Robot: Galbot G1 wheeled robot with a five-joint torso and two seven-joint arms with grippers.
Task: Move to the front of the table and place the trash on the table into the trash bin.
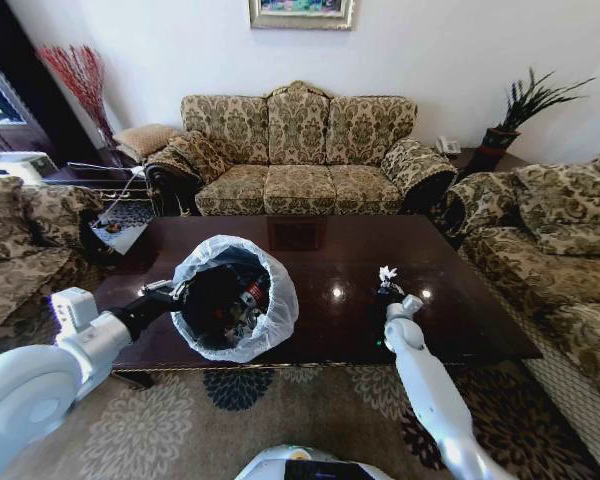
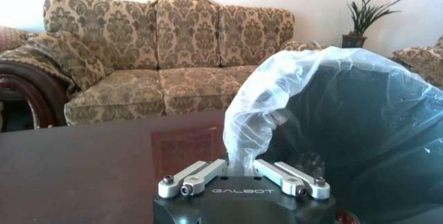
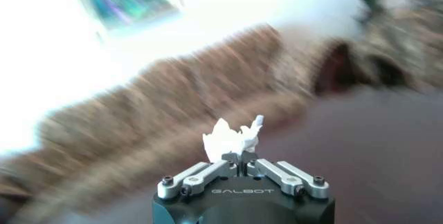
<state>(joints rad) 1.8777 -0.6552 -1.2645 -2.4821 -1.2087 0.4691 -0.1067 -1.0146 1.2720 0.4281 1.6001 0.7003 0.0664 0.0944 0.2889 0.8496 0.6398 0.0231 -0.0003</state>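
A round black trash bin point(image 1: 232, 300), lined with a translucent white bag folded over its rim, is held tilted above the dark glossy bench point(image 1: 450, 310) by the left end effector point(image 2: 240, 175), whose fingers are closed on the bag's edge. A small crumpled white tissue point(image 3: 234, 138), jagged at the top, is pinched between the closed fingers of the right end effector point(image 3: 240, 157) above the bench, to the bin's right.
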